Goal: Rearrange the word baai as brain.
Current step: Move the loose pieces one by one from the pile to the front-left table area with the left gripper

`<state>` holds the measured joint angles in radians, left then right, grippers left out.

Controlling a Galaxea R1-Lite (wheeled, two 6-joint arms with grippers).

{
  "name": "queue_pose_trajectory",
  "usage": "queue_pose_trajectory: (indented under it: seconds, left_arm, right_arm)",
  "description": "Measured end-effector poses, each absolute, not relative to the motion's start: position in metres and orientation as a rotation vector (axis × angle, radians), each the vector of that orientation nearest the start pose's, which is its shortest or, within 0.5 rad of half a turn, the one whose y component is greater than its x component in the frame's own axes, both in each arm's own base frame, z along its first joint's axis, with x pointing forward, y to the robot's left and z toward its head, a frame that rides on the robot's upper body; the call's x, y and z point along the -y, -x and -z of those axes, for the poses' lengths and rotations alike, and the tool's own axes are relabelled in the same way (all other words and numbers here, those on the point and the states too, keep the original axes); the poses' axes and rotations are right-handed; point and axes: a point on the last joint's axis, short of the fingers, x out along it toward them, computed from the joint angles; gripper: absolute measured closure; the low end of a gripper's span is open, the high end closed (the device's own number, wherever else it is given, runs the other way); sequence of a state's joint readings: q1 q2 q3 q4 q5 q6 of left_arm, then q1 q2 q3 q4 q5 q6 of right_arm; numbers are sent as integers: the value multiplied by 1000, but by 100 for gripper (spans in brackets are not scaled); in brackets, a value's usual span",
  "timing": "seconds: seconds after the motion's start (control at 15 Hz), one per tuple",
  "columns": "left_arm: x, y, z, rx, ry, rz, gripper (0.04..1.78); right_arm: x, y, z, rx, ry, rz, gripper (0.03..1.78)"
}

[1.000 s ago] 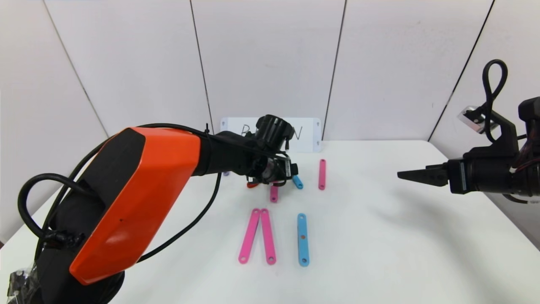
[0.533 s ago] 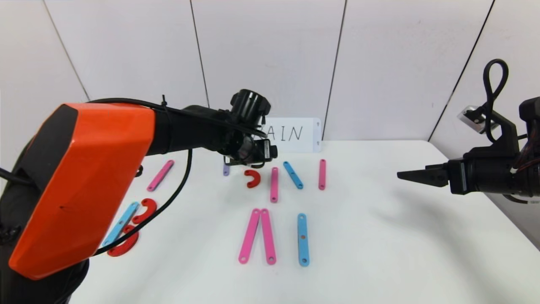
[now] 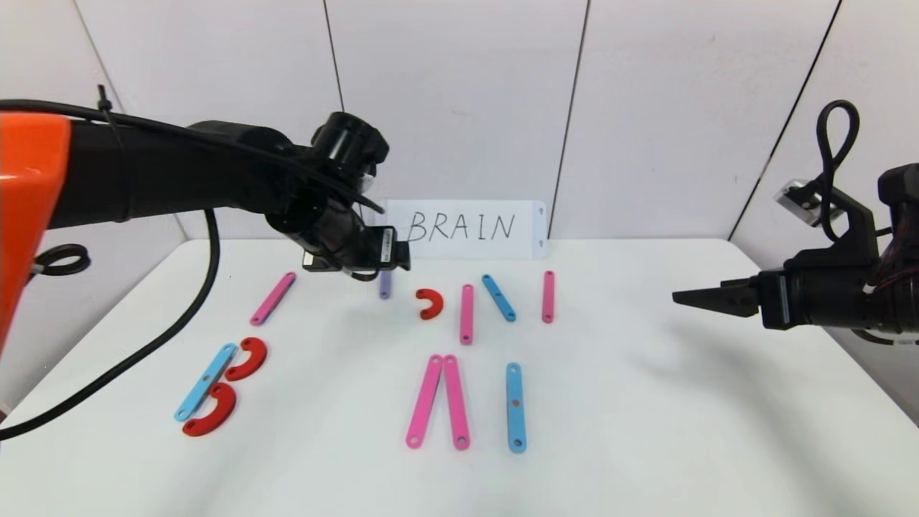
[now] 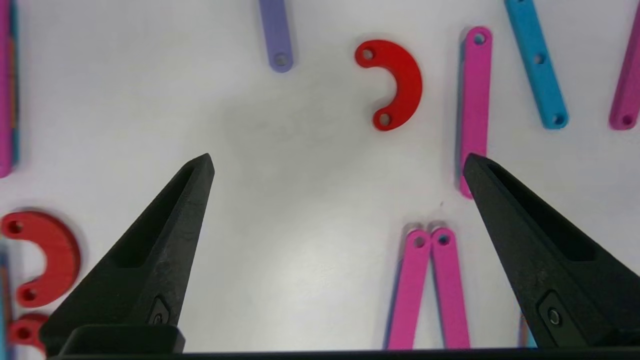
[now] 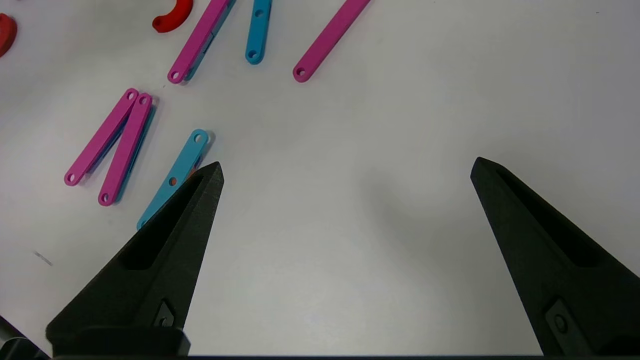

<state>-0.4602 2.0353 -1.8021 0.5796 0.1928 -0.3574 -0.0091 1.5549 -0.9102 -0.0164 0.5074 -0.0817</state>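
The flat pieces lie spread on the white table (image 3: 646, 402). At front left a blue strip (image 3: 205, 380) lies against two red arcs (image 3: 248, 357). A lone pink strip (image 3: 273, 298) lies behind them. At mid back lie a short purple strip (image 3: 385, 286), a red arc (image 3: 430, 303), a pink strip (image 3: 467, 314), a slanted blue strip (image 3: 498, 297) and another pink strip (image 3: 548, 296). In front lie two pink strips in a narrow V (image 3: 439, 402) and a blue strip (image 3: 515, 406). My left gripper (image 3: 346, 267) is open and empty in the air near the purple strip (image 4: 276, 35). My right gripper (image 3: 680, 296) is open and empty at the right.
A white card (image 3: 467, 228) handwritten BRAIN stands against the back wall. The left arm's black cable (image 3: 143, 345) hangs over the table's left side. The right wrist view shows bare table (image 5: 350, 225) under that gripper.
My left arm has risen and swung left, away from the red arc and pink strip at mid back. The left pieces and the card now show. The right arm has barely moved.
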Motion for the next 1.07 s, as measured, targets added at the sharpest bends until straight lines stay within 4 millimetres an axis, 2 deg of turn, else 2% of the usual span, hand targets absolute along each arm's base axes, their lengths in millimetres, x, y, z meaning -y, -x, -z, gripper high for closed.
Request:
queue_pose_trajectory:
  seconds: [0.2, 0.53, 0.8, 1.07]
  left_arm:
    - [128, -351, -237, -808, 13, 167, 8]
    - [51, -362, -248, -772, -95, 182, 8]
    - [18, -382, -225, -825, -94, 118, 8]
    - [-3, -408, -196, -850, -75, 67, 8]
  right_arm:
    - [-9, -262, -195, -601, -87, -510, 8]
    - [-11, -263, -191, -615, -89, -519, 8]
    - [-10, -264, -190, -617, -90, -518, 8]
    - [-10, -264, -189, -620, -91, -519, 8]
